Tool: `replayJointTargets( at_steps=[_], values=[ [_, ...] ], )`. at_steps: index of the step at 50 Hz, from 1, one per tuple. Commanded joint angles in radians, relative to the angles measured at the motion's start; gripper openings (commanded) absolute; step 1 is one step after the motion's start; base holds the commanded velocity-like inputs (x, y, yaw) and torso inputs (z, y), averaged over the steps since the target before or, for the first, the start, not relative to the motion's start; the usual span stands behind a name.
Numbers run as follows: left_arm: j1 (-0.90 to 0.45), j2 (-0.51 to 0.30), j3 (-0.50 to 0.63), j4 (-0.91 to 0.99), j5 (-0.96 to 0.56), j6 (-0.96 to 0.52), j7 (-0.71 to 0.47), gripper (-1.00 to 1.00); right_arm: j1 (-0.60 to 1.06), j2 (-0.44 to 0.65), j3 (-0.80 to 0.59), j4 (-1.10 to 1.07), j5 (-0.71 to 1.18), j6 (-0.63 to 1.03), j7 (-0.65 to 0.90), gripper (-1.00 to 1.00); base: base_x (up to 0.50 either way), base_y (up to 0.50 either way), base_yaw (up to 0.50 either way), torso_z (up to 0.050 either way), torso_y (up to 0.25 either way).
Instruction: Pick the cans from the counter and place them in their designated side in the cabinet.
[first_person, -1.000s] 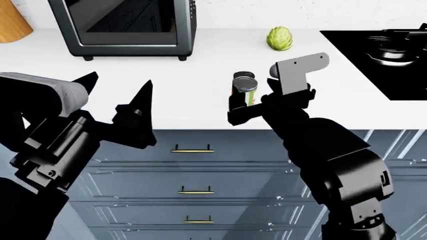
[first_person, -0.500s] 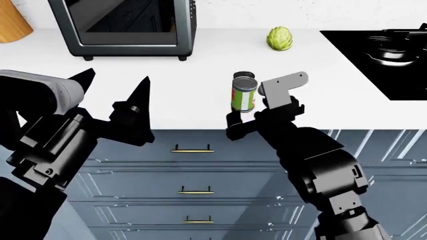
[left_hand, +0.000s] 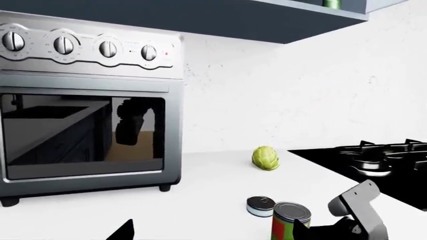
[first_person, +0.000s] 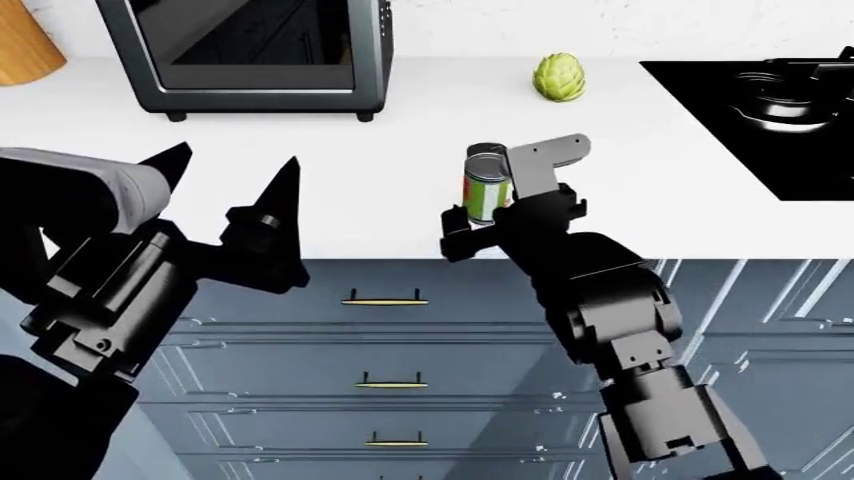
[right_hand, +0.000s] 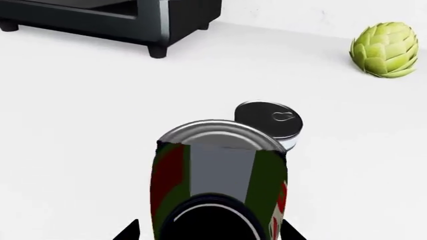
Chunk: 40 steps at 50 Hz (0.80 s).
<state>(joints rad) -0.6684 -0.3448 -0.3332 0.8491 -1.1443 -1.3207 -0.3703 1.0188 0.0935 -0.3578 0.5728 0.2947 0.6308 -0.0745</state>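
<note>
The tall can (first_person: 486, 196), green-and-white with red patches and a silver top, stands upright on the white counter (first_person: 400, 130). The short flat tin (first_person: 487, 154) sits right behind it, touching or nearly so. My right gripper (first_person: 489, 222) is open, one finger on either side of the tall can (right_hand: 217, 170), with small gaps showing in the right wrist view. The short tin (right_hand: 270, 120) lies just beyond. My left gripper (first_person: 235, 160) hangs open and empty in front of the counter edge. The cabinet's underside (left_hand: 267, 20) shows above in the left wrist view.
A toaster oven (first_person: 254, 50) stands at the back left. A green artichoke (first_person: 559, 77) lies behind the cans. The black stovetop (first_person: 761, 110) fills the right end. Drawers (first_person: 387, 340) run below the counter, and a wooden object (first_person: 24, 40) sits at the far left.
My right gripper has slid left toward the tall can and now straddles it. The left arm has barely moved. Both cans stand where they were.
</note>
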Motion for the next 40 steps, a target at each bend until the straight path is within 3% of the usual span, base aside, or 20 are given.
replayJointTargets(
  at_steps=[1,8,9,31,40],
  values=[
    [0.013,-0.011,0.006,-0.002,0.001,0.021,-0.003,1.0,0.074,-0.039,-0.012,0.211,-0.015,-0.115,-0.015,1.0,0.0,0.0,0.0,0.0,0.0],
    [0.014,-0.016,0.009,-0.005,-0.005,0.028,-0.01,1.0,0.085,-0.042,-0.017,0.243,-0.007,-0.136,-0.017,1.0,0.0,0.0,0.0,0.0,0.0],
    [0.014,-0.017,0.009,-0.005,-0.006,0.028,-0.011,1.0,0.085,-0.042,-0.017,0.244,-0.005,-0.138,-0.017,-1.0,0.0,0.0,0.0,0.0,0.0],
    [0.015,-0.032,0.03,-0.018,-0.001,0.06,-0.012,1.0,0.092,-0.031,-0.028,0.207,0.03,-0.132,-0.007,-1.0,0.0,0.0,0.0,0.0,0.0],
    [0.018,-0.035,0.033,-0.015,-0.01,0.068,-0.019,1.0,0.068,0.032,-0.016,-0.067,0.081,0.033,0.027,-1.0,0.0,0.0,0.0,0.0,0.0]
  ],
)
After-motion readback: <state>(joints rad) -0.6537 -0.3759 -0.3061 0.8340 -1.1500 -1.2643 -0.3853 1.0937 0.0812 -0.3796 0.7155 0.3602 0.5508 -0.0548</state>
